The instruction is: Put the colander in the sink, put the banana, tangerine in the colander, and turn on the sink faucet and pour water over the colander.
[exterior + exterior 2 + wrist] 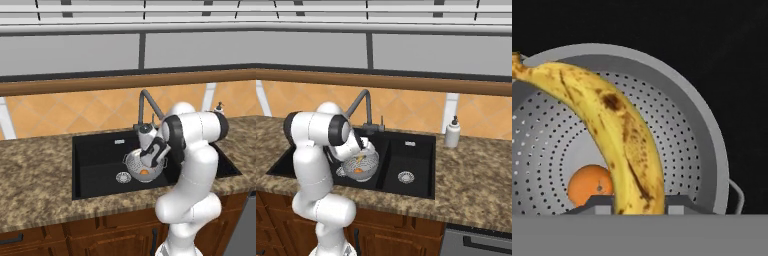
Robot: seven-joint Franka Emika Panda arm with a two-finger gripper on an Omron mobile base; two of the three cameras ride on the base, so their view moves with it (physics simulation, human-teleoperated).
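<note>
Right now the banana (pixel 619 145) is held between the fingers (pixel 632 204), which are clamped on its lower end, one dark tip on each side of it. In the hand view the banana is seen stretching away from the fingers in a long curve, and its far, thin end reaches past the rim of the colander (pixel 682 140). So the long side of the banana is laid across the colander's bowl, not pointing down into it. The colander is found straight under the fingers, and it sits inside the big basin of the sink (pixel 95 165), near the round drain (pixel 123 177). The tangerine (pixel 589 185) is already resting at the bottom of the colander, just beside the held end of the banana. Whether the banana is touching the colander cannot be told. From the base views the hand is seen just above the colander (pixel 360 165), with the sink faucet (pixel 150 102) rising behind the colander. It is judged that the banana only needs to be let go, since the colander is right below it. Because the far end hangs over the rim, the banana may come to rest leaning on that rim. The faucet has not been turned on yet, as no water is seen.
</note>
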